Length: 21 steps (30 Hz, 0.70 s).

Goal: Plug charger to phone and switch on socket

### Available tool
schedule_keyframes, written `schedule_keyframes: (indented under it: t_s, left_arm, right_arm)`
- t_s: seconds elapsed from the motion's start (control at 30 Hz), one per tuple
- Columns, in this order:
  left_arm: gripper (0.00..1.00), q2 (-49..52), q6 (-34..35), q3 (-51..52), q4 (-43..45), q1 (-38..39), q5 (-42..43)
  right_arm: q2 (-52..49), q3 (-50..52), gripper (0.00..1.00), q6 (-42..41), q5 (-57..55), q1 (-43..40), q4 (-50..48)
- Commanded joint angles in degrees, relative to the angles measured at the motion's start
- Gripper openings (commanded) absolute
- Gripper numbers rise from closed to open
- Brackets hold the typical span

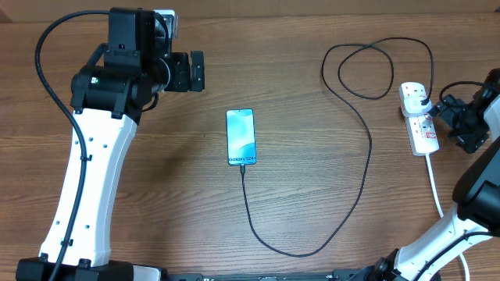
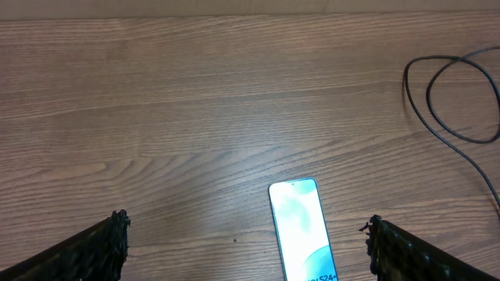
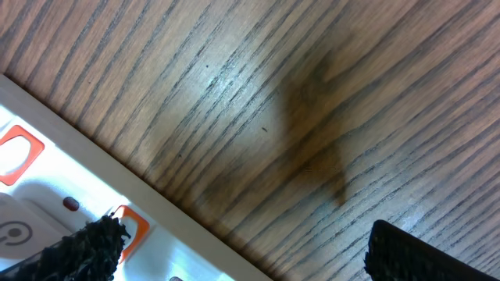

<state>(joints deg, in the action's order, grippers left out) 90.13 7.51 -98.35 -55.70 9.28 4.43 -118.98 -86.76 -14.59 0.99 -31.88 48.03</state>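
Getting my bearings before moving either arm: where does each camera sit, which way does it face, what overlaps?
Overhead: above the table, looking straight down; phone, charger, socket, left arm and right arm show.
Left wrist: on the left gripper, angled down at the phone and charger loops; open fingers at bottom corners.
Right wrist: on the right gripper, close above wood beside the socket; fingertips at bottom corners.
Shared: overhead and left wrist both see phone and charger.

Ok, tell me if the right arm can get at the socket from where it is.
Probably yes. The right gripper hovers open right beside the socket, with nothing between them. The charger's plug sits in the socket, close by one of the gripper's fingers.
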Motion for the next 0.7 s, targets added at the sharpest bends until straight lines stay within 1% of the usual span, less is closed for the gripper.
schedule_keyframes:
  t_s: [0.0,0.2,0.37,0.67]
  left_arm:
    - [1.0,0.5,-0.7,-0.4,0.1,0.1,-0.4]
    - [1.0,0.5,-0.7,-0.4,0.1,0.1,-0.4]
    - [1.0,0.5,-0.7,-0.4,0.1,0.1,-0.4]
    - [1.0,0.5,-0.7,-0.4,0.1,0.1,-0.4]
  right_arm:
    - [-0.6,1.1,1.0,-0.2,-1.0,0.0,-0.2]
    - [-0.7,1.7,1.0,-0.2,-0.6,0.0,-0.7]
    - [-0.7,1.7,1.0,-0.1,2.8,0.0,-1.3]
    - [-0.7,1.7,1.0,0.0,3.0,0.6,-0.4]
